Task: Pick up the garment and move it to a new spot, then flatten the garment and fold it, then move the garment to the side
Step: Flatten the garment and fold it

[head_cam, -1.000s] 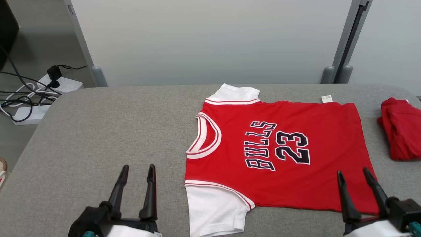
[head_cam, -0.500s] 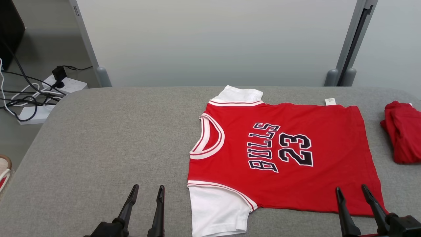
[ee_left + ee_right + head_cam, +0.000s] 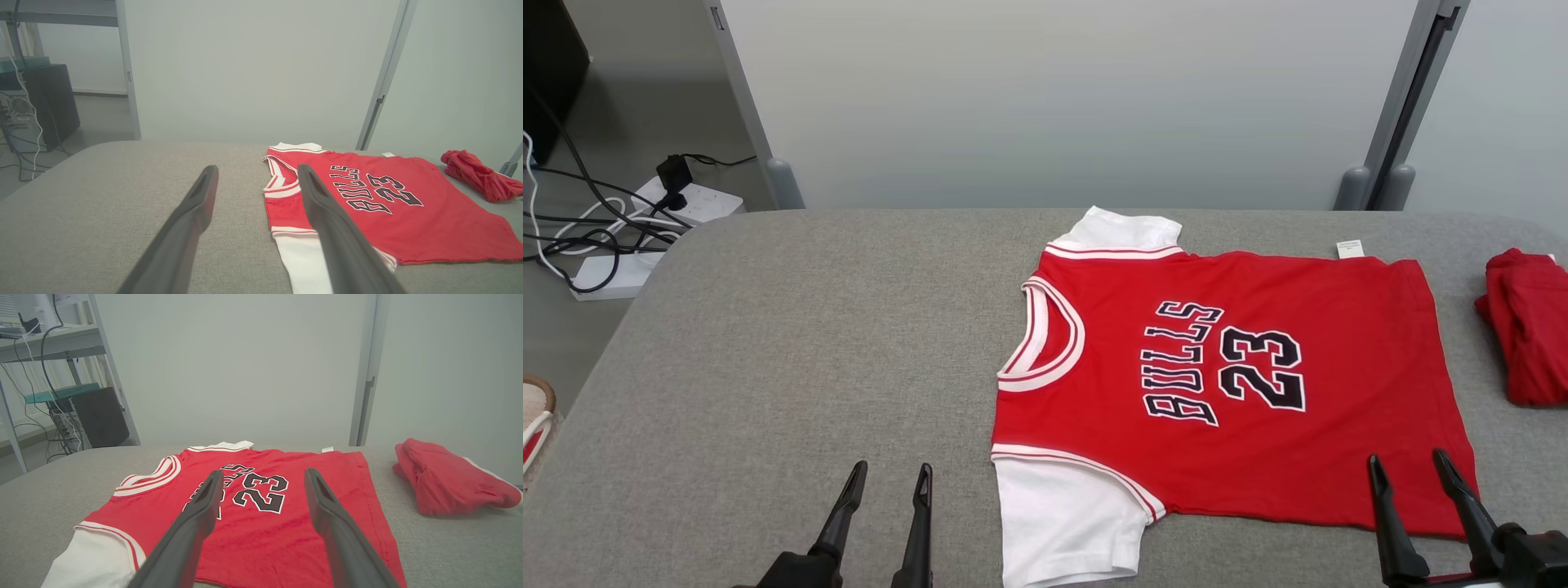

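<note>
red jersey (image 3: 1225,384) flat on grey table (image 3: 768,351), both claws open

Matt cloth jersey (image 3: 1258,359), woven table (image 3: 792,351)

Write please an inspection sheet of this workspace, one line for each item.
Surface: grey fabric-covered table.
Job's things: red shirt with white sleeves, spread flat, print up, collar toward the left.
Clutter: folded red cloth at the table's right edge, apart from the shirt.
Grippers: left gripper open over the table beside the shirt; right gripper open over the shirt's near hem corner; both hold nothing.
Cables: power strip with cables on the floor, left of the table.
Surroundings: pale wall behind; dark computer case at left.
</note>
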Controlling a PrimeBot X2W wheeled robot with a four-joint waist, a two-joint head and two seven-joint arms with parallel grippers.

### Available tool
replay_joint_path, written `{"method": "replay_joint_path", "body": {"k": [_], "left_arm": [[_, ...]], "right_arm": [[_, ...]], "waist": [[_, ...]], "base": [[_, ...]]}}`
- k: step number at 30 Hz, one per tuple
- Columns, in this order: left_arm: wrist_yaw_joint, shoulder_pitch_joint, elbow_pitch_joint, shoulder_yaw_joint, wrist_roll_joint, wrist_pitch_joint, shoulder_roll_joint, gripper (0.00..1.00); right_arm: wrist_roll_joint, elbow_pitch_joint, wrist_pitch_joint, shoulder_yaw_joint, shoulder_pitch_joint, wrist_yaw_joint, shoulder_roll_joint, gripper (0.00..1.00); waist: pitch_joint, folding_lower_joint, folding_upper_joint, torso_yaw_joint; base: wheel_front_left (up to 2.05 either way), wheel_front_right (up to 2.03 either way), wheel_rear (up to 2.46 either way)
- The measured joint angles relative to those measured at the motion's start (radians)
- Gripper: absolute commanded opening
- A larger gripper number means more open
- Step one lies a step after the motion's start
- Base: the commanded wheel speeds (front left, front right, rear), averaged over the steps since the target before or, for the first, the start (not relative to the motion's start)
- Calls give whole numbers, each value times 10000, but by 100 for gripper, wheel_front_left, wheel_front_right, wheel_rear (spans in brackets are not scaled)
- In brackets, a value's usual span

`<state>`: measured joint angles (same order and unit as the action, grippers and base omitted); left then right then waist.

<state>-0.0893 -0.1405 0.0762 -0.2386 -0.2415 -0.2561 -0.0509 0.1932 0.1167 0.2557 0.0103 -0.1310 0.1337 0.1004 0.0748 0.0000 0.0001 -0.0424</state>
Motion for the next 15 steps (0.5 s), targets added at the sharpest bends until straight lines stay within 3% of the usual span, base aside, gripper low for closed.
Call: {"method": "replay_joint_path", "body": {"k": [9, 15], "left_arm": [[2, 2, 447, -67, 63, 0, 0, 100], [-15, 85, 1737, -627, -1271, 383, -10, 100]], "right_arm": [[-2, 4, 0, -8, 0, 0, -13, 100], [-2, 0, 0, -54, 9, 0, -13, 100]], "waist": [[-64, 0, 0, 63], [-248, 0, 0, 176]], "base": [[0, 0, 0], [0, 0, 0]]}}
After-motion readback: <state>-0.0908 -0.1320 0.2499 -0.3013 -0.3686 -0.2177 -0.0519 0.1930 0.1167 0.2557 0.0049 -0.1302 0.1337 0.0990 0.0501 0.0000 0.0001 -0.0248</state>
